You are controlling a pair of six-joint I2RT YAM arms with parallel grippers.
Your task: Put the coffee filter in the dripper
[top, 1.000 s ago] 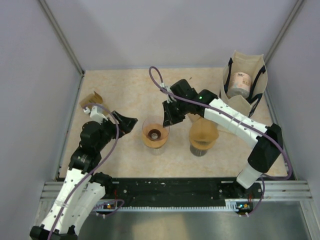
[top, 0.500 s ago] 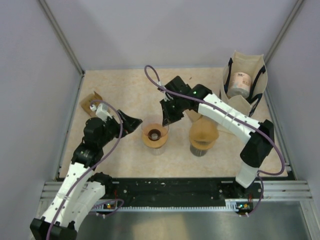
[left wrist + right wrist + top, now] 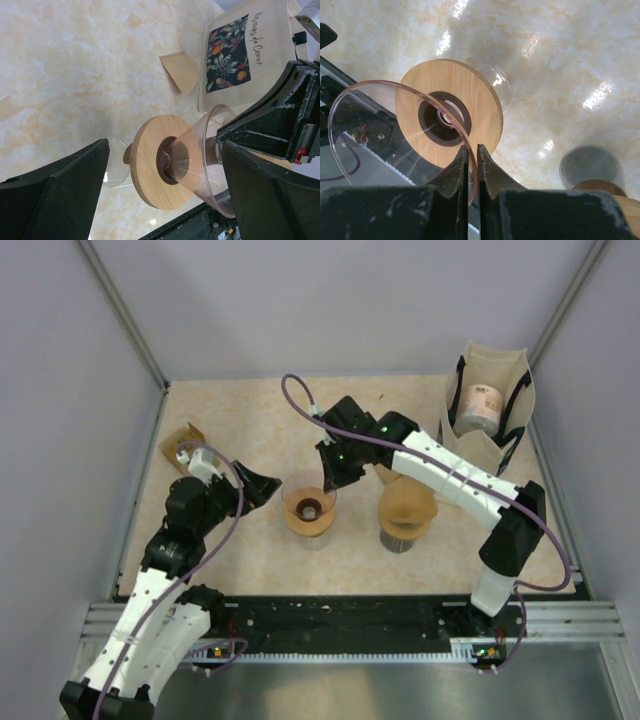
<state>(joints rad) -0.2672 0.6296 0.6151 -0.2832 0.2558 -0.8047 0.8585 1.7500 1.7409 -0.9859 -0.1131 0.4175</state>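
Observation:
The dripper point(image 3: 309, 506) is a clear cone with a round wooden collar point(image 3: 449, 114), standing on a glass vessel at the table's middle. My right gripper point(image 3: 333, 478) is shut on the cone's clear rim point(image 3: 470, 159) from the far side. My left gripper point(image 3: 262, 485) is open and empty just left of the dripper, with one finger on each side of it in the left wrist view point(image 3: 165, 150). A tan folded coffee filter point(image 3: 180, 72) lies flat on the table by the bag. A brown filter cone point(image 3: 405, 502) sits on a dark glass right of the dripper.
A cream tote bag point(image 3: 490, 410) with a floral print stands at the back right and holds a cylinder. A small brown cardboard piece point(image 3: 182, 443) lies at the far left. Grey walls close in the table on three sides.
My right arm has swung a little to the left, still holding the dripper rim. My left gripper has edged up towards the dripper's left side.

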